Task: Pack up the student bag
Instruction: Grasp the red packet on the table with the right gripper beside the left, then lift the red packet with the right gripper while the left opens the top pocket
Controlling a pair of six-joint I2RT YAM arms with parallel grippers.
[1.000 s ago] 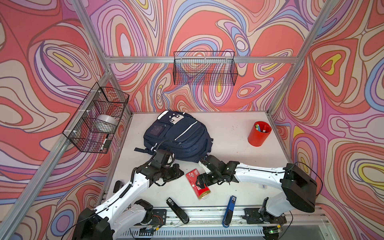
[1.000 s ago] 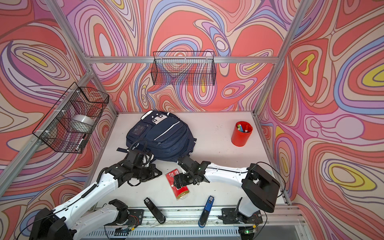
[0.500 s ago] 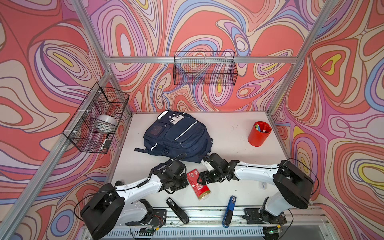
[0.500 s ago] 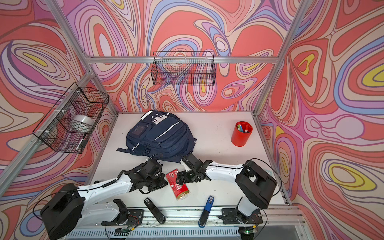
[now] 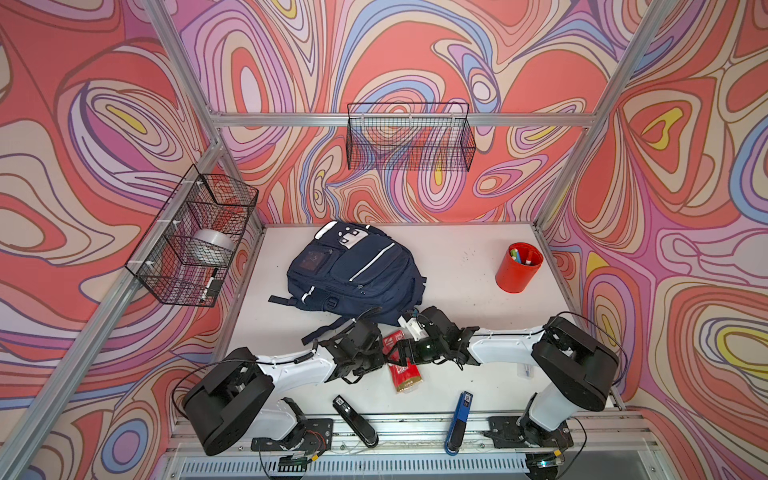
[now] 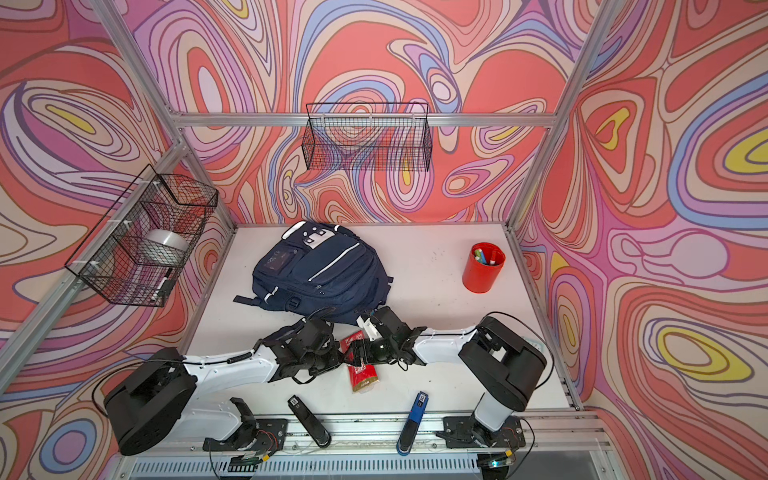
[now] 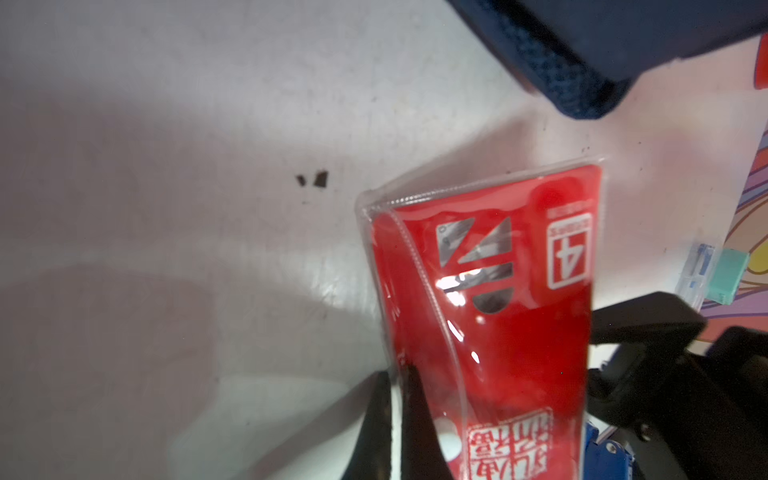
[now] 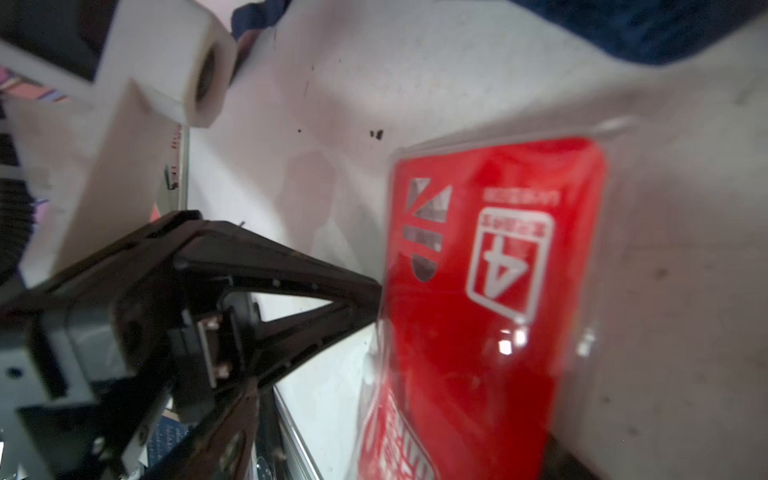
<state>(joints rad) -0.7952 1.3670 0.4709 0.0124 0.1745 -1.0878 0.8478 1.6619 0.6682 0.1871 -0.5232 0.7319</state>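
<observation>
Left gripper (image 7: 397,386) was pinched shut on the thin clear margin of a flat red packet in a transparent plastic sleeve (image 7: 498,332). The large navy blue fabric backpack with thin white stripes (image 5: 357,270) lay flat, front pockets up, toward the back of the white tabletop (image 5: 457,266). Its near edge was just behind both grippers, and one dark strap (image 5: 328,330) trailed beside the left arm. No open mouth showed on it.

Just in front of it, the packet lay between the two grippers. The right gripper (image 5: 400,354) held its jaws wide at the packet's opposite side, clamping nothing that could be seen. So slim a hold on slick film would probably slip. The right jaws ought to close across the stiff red body before any lift, and the packet should travel level, clear of the strap. A zip would likely need opening first. A black stapler (image 5: 355,419) and a blue stapler (image 5: 459,419) lay near the front rail, with a red cup of pens (image 5: 517,274) well apart.
</observation>
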